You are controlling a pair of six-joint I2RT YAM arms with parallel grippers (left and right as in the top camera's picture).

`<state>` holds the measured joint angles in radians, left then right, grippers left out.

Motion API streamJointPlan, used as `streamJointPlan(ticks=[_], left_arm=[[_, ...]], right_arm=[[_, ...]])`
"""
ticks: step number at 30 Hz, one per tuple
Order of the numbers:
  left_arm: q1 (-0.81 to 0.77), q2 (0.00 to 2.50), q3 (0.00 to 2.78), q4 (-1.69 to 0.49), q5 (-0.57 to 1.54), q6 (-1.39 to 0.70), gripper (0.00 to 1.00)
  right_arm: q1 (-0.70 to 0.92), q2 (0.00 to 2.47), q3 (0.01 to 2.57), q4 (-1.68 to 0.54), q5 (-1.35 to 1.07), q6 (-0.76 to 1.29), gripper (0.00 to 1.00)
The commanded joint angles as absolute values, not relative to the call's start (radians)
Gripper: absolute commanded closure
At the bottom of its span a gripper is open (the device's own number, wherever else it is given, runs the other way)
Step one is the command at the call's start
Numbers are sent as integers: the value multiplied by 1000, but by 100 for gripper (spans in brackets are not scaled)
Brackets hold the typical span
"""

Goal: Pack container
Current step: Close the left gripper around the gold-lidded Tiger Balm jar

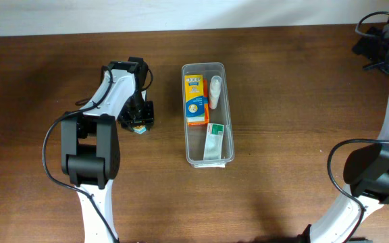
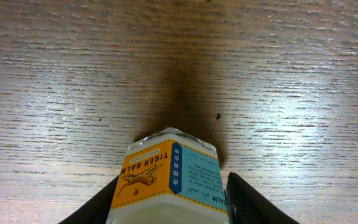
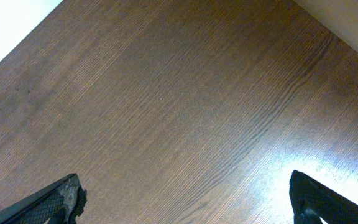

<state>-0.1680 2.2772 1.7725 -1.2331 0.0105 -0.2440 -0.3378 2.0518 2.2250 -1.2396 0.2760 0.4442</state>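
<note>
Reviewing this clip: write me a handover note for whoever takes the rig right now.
Left pincer: shut on a Tiger Balm jar, left of the container.
Right pincer: open, empty, over bare table.
Done: container holds an orange box, a small white item and a green-white packet.
Left: get the Tiger Balm jar into the container.

Overhead straight down, wrist views near table (image 1: 282, 101) — left shares jar (image 2: 169, 177)
</note>
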Motion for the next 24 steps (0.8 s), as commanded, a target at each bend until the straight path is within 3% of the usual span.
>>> streamJointPlan(ticks=[1,6,24], left_arm=[[-163,2263,1766,-1237,7,-246,51],[-163,2263,1766,-1253,7,-245,57],[-163,2262,1818,-1303,7,-245,59]], right_arm=[[-334,2054,2223,-1237,289,445,2],[-334,2054,2223,-1237,289,445,2],[-334,2054,2223,-1237,289,445,2]])
